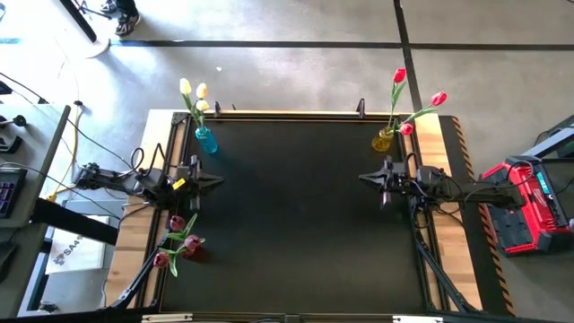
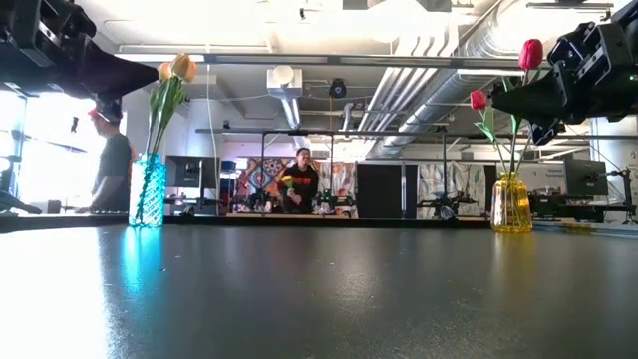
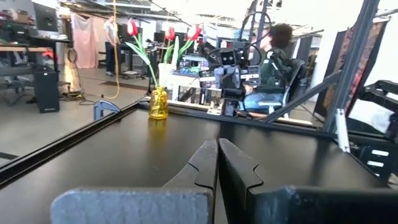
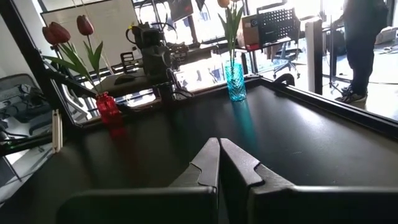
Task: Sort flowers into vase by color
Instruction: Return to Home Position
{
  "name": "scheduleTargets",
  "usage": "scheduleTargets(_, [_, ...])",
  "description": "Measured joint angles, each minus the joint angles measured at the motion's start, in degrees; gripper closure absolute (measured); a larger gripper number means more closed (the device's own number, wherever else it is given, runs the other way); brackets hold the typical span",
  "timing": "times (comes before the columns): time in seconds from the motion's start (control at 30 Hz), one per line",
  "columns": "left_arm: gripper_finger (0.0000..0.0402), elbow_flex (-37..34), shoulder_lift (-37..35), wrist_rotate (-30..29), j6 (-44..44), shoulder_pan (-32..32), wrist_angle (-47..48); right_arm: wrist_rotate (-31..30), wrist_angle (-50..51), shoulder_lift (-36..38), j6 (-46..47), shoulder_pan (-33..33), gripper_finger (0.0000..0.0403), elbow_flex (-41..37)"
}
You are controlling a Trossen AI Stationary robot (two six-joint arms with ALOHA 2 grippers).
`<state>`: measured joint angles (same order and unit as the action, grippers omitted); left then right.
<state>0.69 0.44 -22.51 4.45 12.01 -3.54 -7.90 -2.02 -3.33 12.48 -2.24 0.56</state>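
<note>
Fingers (image 3: 205, 165) of the left gripper (image 3: 217, 142) lie pressed together, tip to tip. The right gripper (image 4: 219, 142) matches it, with its fingers (image 4: 239, 168) closed flat against each other and holding nothing. From above, each arm sits at its own side edge of the black table (image 1: 296, 233). The two grippers point inward and are well apart.

The flowers stand sorted in three vases. Cream-yellow tulips (image 1: 186, 87) are in the blue vase (image 1: 205, 140) at the far left corner. Red tulips (image 1: 399, 76) are in the yellow vase (image 1: 384, 140) at the far right corner. Dark red tulips (image 1: 177, 222) are in the red vase (image 4: 107, 107), at the left edge nearer the front, just beside the left arm's base.

There is dark lettering on a white box (image 1: 72, 251) left of the table.

The low view shows only the blue and yellow vases. The red vase appears in the high view and in the right wrist view, where it stands beside the left arm. The left wrist view takes in the yellow vase with the right arm near it, and a seated person (image 3: 280, 56) behind. The low view adds a person in a red cap (image 2: 110, 165) behind the blue vase and another person (image 2: 301, 181) farther back. The right wrist view catches a standing person's legs (image 4: 360, 43). Only the high view shows the red machine (image 1: 529, 202) to the right of the table.
</note>
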Motion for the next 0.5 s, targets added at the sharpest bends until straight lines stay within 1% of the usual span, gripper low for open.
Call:
scheduleTargets(0.1, [0.0401,0.0,0.0,1.2,-0.1,0.0,0.0,0.0,0.0,0.0,0.3,0.0,0.0403,0.0])
scheduleTargets(0.33, [0.0401,0.0,0.0,1.3,-2.6,0.0,0.1,0.2,-0.2,0.0,2.5,0.0,0.0403,0.0])
scheduleTargets(0.5, [0.0401,0.0,0.0,1.3,-1.6,0.0,0.0,0.2,-0.2,0.0,2.5,0.0,0.0403,0.0])
